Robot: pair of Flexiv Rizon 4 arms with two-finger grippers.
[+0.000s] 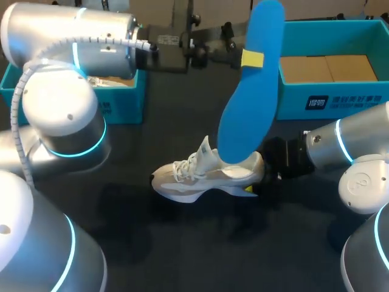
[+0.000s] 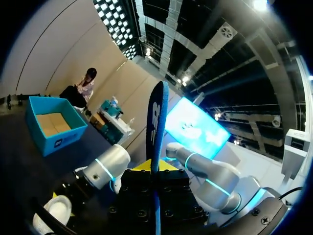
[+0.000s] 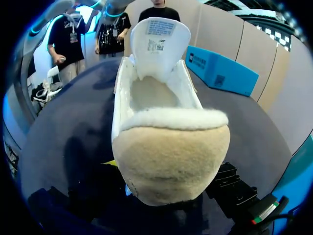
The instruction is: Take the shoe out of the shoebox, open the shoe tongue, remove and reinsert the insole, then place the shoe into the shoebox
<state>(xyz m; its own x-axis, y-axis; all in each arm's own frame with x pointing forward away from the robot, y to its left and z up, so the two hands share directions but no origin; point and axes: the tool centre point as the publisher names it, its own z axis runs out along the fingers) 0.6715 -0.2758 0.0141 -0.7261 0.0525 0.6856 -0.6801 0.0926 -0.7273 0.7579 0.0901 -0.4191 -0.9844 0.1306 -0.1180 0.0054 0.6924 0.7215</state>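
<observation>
My left gripper is high over the table, shut on a long blue insole near its upper end. The insole hangs almost upright, its lower end well above the shoe's opening. In the left wrist view the insole stands edge-on between the fingers. The white and beige shoe sits mid-table with its toe to the left and its tongue pulled up. My right gripper is shut on the shoe's heel, which fills the right wrist view. A yellow fingertip shows beside the heel.
The open blue shoebox stands at the back right, close behind my right arm. A second blue tray, likely the lid, lies at the back left under my left arm. Dark table surface lies in front of the shoe.
</observation>
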